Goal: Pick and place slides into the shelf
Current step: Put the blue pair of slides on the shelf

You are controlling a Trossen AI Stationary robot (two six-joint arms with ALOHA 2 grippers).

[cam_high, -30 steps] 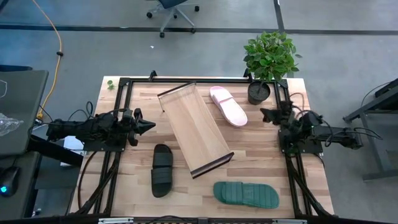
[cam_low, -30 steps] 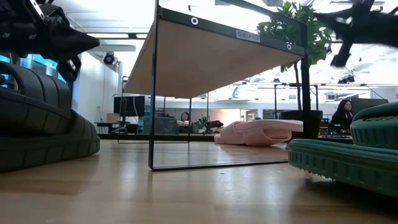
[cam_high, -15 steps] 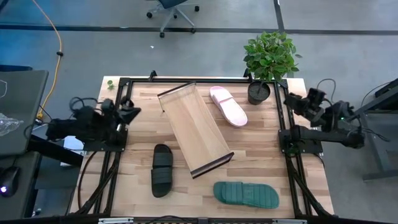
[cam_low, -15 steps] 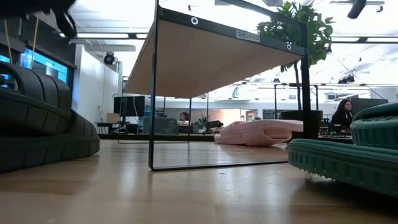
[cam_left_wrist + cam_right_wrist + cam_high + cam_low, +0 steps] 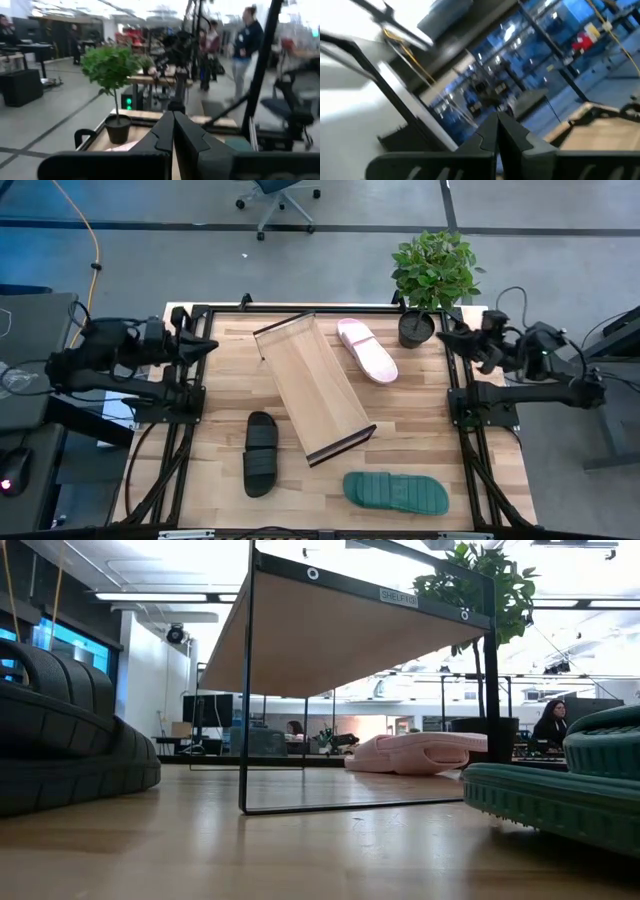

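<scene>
**Nothing picked up yet, and the pink sandal looks like the right arm's job**

Butcher-block counter (image 5: 410, 395) from above: the shelf (image 5: 313, 387) sits roughly in the middle, turned on a diagonal so its long axis runs from the far-left toward the near-right. All three sandals are lying on the wood around it, none on it.

- black sandal (image 5: 261, 453): just off the shelf's near-left side, long axis pointing near-to-far
- pink sandal (image 5: 367, 350): beside the shelf's far-right edge, angled almost parallel to it, close to the potted plant (image 5: 432, 275)
- green sandal (image 5: 396, 492): near edge of the counter, lying crosswise, strap up

Both arms are pulled up and back at the far corners. The left pincer (image 5: 205, 345) hangs over the far-left frame rail with its fingers pressed together, holding nothing. The right pincer (image 5: 447, 338) is beside the plant pot, tips also together and empty; its wrist view just shows them meeting against the room behind.

The bit that matters, I'd say: the pink sandal is close to the right pincer, in toward the counter's middle, while the black one is nearer the left arm but well toward the near side. Either way the fingers have to spread first and come across the sandal's narrow width, not along its length.
</scene>
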